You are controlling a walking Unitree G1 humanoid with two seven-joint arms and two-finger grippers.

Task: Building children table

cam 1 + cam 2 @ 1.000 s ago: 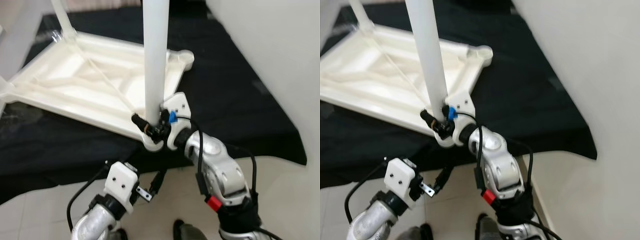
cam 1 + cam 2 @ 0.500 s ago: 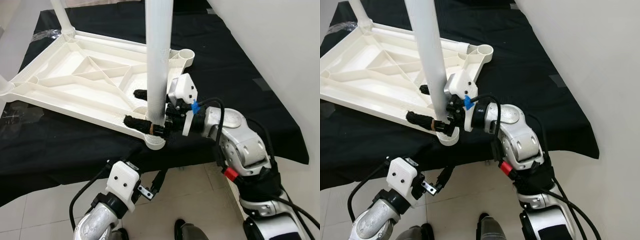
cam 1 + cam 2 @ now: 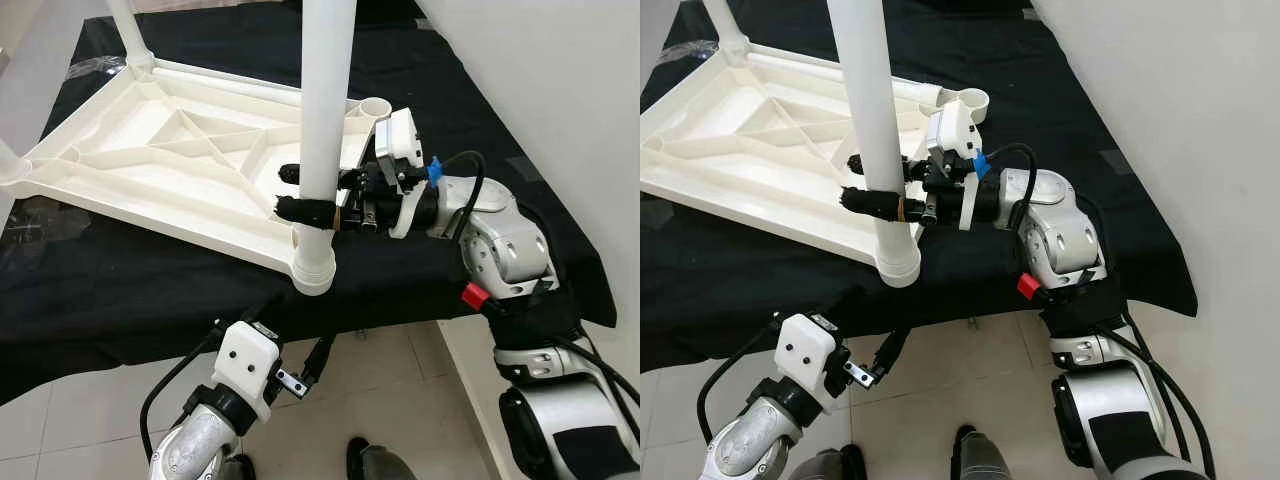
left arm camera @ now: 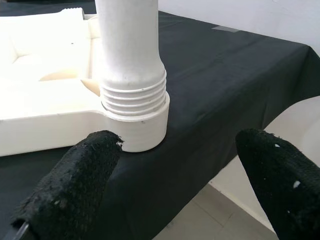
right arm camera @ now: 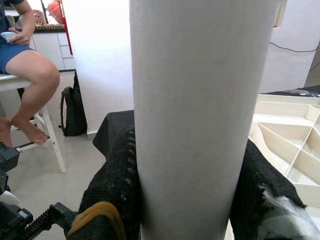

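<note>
Two right fingers [image 5: 117,195] gripping leg [image 3: 325,120]

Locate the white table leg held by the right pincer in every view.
Left eye: table leg upright, centre.
Right eye: leg left of centre.
Left wrist: its threaded base in the corner socket.
Right wrist: leg between the fingers.
Shared landmark: corner socket.

A home, by the look of it. Tiled floor [image 3: 80,420], white walls [image 3: 560,80]. A person [image 5: 25,60] sits by white cabinets [image 5: 50,50], backpack [image 5: 75,115] beside.
</note>
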